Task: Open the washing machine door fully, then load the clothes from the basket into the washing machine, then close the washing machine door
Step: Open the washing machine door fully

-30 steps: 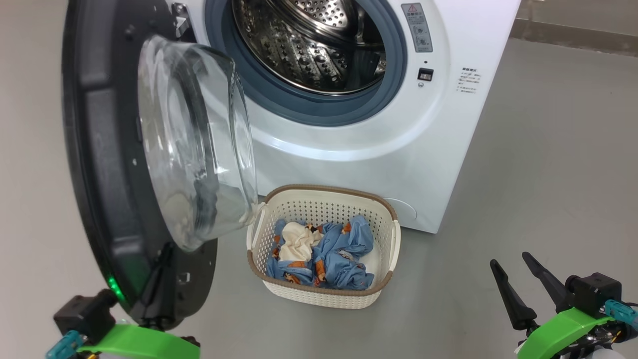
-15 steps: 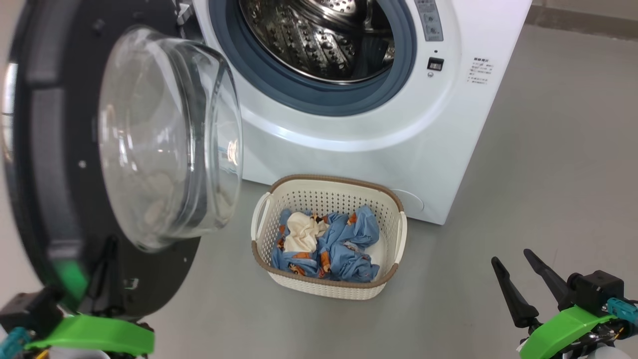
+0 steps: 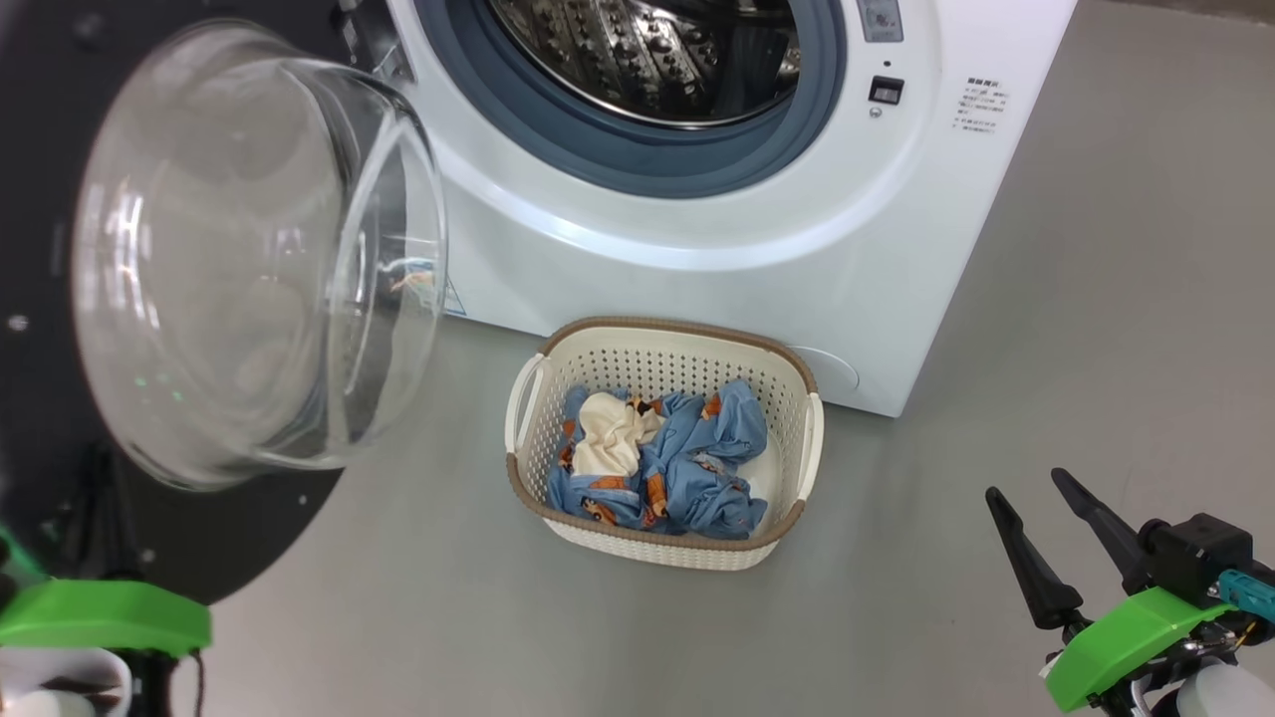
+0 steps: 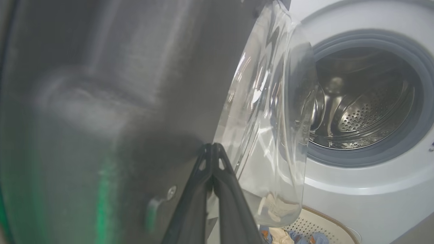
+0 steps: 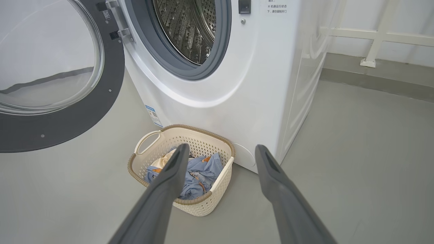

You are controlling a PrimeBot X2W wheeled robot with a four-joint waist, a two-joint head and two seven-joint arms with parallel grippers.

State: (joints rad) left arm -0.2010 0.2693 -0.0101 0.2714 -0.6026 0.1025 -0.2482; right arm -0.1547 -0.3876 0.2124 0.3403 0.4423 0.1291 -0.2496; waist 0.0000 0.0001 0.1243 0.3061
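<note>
Above grey floor (image 3: 1096, 299), closed left gripper (image 4: 212, 149) touches washing machine door (image 4: 101, 84).

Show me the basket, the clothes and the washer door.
basket (image 3: 657, 548), head view, front wall.
clothes (image 3: 697, 478), head view, blue fabric.
door (image 3: 229, 269), head view, glass bowl.

Left half of the frame is basically all blurry glossy black round washing machine door (image 4: 101, 84), its clear glass bowl bulging mid-frame. The left gripper (image 4: 212, 146) rises from bottom centre, fingers pinched together, tips over the black rim. The big white washing machine (image 4: 356, 189) with its open steel drum (image 4: 366, 112) is on the right, and the cream perforated basket (image 4: 315, 223) peeks in at the bottom right.
</note>
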